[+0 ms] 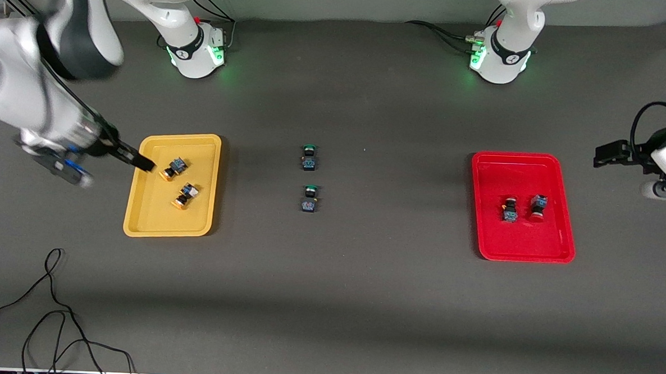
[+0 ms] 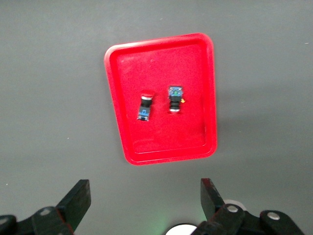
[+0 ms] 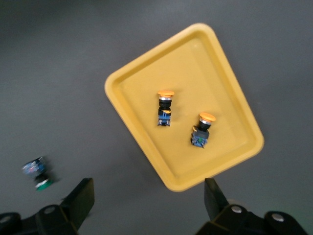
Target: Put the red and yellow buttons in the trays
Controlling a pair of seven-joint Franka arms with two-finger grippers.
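Right pincer (image 1: pixel 143 162) spread, empty, over yellow tray (image 1: pixel 146 212) rim; left pincer (image 2: pixel 144 203) spread, waiting. Both yellow buttons (image 1: pixel 173 167) trayed: lift straight up, avoid clipping rim.

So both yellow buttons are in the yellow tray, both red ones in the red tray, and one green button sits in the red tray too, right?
Not quite. The front view shows both green buttons on the bare table between the yellow tray and the red tray, in neither. The rest holds: two yellow buttons in the yellow tray, two red buttons in the red one.
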